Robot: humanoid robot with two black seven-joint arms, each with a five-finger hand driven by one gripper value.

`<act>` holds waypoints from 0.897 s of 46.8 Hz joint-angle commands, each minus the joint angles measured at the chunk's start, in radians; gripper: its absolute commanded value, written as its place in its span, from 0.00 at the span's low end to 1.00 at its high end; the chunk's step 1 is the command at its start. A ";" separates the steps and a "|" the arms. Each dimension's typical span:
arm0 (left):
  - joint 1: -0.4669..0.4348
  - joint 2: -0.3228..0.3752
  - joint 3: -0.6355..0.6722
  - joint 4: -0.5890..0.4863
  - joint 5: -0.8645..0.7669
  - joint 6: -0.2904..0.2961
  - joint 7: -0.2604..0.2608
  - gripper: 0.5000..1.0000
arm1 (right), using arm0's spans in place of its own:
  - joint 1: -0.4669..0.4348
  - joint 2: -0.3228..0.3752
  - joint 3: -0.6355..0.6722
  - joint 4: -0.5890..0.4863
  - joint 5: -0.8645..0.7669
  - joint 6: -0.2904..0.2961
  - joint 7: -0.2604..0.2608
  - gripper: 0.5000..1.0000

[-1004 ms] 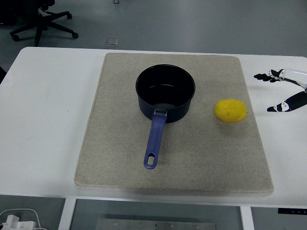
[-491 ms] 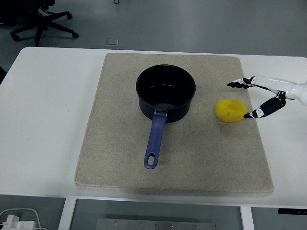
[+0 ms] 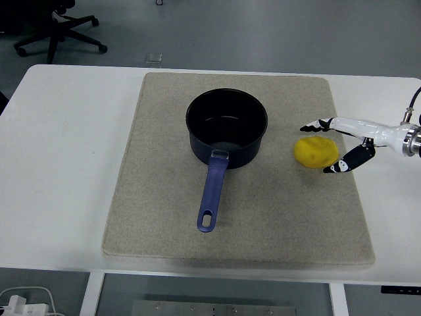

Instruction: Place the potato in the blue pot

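- The potato (image 3: pixel 316 151) lies on the mat (image 3: pixel 164 197), to the right of the pot (image 3: pixel 227 128) and apart from it.
- The right hand (image 3: pixel 352 135) reaches in from the right edge, its fingers (image 3: pixel 314 125) spread wide and holding nothing.
- The upper fingers reach along the potato's top edge to its top left, and the thumb (image 3: pixel 339 165) sits just beside the potato's lower right; I cannot tell whether either touches it.
- The pot stands empty near the mat's middle, its handle (image 3: pixel 212 195) pointing toward the near edge of the table (image 3: pixel 66 151).
- Compared with half a second ago, the hand has moved closer to the pot, so its fingers now bracket the potato; potato and pot lie where they were.
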 commanded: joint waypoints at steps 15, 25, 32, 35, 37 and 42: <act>0.000 0.000 0.000 0.000 0.000 0.000 0.000 0.99 | -0.008 0.036 -0.003 -0.053 0.000 -0.008 0.000 0.84; 0.000 0.000 0.000 0.000 0.000 0.000 0.000 0.99 | -0.011 0.044 -0.004 -0.062 0.000 -0.023 0.000 0.82; 0.000 0.000 0.000 0.000 0.000 0.000 0.000 0.99 | -0.009 0.056 -0.032 -0.063 -0.002 -0.039 0.002 0.78; 0.000 0.000 0.000 0.000 0.000 0.000 0.000 0.99 | -0.009 0.056 -0.040 -0.063 0.000 -0.049 0.002 0.76; 0.000 0.000 0.000 0.000 0.000 0.000 0.000 0.99 | -0.009 0.056 -0.041 -0.063 0.000 -0.060 0.002 0.76; 0.000 0.000 0.000 0.000 0.000 0.000 -0.002 0.99 | -0.009 0.056 -0.043 -0.063 0.000 -0.065 0.002 0.70</act>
